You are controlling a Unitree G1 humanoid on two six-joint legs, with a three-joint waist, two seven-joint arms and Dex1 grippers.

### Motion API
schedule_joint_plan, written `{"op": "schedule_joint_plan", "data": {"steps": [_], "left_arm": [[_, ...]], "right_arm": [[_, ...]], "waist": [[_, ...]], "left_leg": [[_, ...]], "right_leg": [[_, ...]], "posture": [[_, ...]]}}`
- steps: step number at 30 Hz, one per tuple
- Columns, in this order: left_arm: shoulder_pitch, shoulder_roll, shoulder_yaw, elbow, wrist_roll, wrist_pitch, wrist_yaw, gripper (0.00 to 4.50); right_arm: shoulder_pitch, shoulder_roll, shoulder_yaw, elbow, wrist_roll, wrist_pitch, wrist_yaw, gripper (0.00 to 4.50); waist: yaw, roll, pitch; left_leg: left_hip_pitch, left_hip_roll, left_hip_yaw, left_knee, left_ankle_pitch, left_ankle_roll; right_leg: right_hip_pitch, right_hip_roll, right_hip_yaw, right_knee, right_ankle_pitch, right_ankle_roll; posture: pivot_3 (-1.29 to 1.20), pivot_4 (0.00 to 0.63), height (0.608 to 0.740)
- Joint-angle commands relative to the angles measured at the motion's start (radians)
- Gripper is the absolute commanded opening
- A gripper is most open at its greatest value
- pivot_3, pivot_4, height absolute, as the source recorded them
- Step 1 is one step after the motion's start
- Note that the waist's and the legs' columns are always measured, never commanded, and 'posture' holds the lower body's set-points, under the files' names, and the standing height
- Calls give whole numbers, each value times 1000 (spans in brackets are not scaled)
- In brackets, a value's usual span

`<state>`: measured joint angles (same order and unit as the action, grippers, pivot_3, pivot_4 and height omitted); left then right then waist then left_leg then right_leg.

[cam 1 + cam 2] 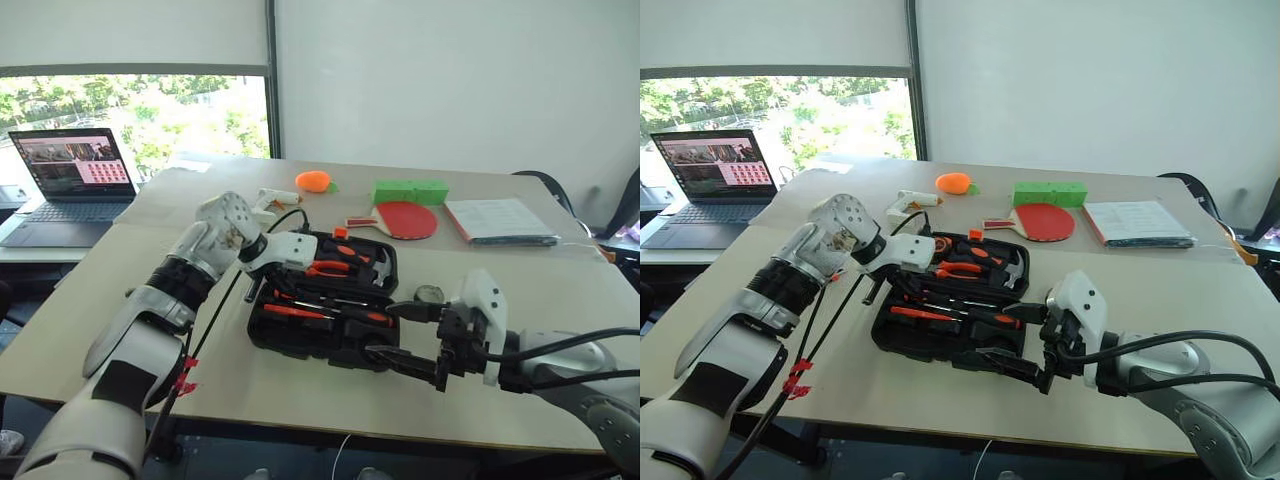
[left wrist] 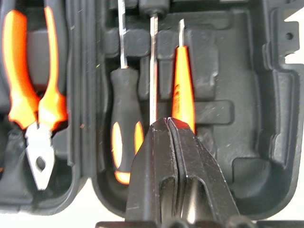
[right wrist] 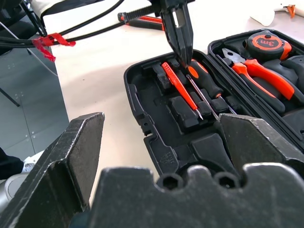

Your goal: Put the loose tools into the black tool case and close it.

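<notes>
Two screwdrivers (image 2: 126,137) lie in case (image 3: 156,142) beneath shut left hand (image 2: 167,124).

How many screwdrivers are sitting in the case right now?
2 visible: a black-and-orange-handled screwdriver and a bare-shafted one beside it, left of the orange stick tool. The left gripper may hide more.

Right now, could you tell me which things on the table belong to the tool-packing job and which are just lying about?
Job:
black tool case, open
slim orange-red stick tool in its recess
black-and-orange screwdriver beside it

Lying about:
red table-tennis paddle
white glue gun
green block
papers
laptop
</notes>
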<state>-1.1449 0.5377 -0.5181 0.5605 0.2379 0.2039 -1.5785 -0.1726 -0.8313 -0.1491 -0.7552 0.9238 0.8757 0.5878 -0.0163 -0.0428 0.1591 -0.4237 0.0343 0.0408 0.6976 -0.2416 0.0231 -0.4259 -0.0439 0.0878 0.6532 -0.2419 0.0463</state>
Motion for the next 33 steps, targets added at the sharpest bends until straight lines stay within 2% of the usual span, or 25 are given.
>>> {"op": "schedule_joint_plan", "data": {"steps": [1, 24, 33], "left_arm": [[10, -2, 0, -27, 22, -8, 37, 74], [108, 29, -26, -111, 55, -16, 50, 74], [102, 21, -2, -126, 31, 47, 46, 74]], "right_arm": [[-7, -2, -15, -16, 3, -20, 3, 4500], [-13, 9, -4, -5, -4, -25, 0, 4500], [-13, 17, 3, 0, -12, -27, 1, 4500]], "waist": [[0, 0, 0], [0, 1, 0], [0, 2, -1]], "left_leg": [[0, 0, 0, 0, 0, 0], [2, 0, 0, 0, 0, 0], [3, 0, 0, 0, 0, 0]], "right_leg": [[0, 0, 0, 0, 0, 0], [2, 0, 0, 0, 0, 0], [2, 0, 1, 1, 0, 0]], "posture": [[0, 150, 736], [0, 150, 736], [0, 150, 736]]}}
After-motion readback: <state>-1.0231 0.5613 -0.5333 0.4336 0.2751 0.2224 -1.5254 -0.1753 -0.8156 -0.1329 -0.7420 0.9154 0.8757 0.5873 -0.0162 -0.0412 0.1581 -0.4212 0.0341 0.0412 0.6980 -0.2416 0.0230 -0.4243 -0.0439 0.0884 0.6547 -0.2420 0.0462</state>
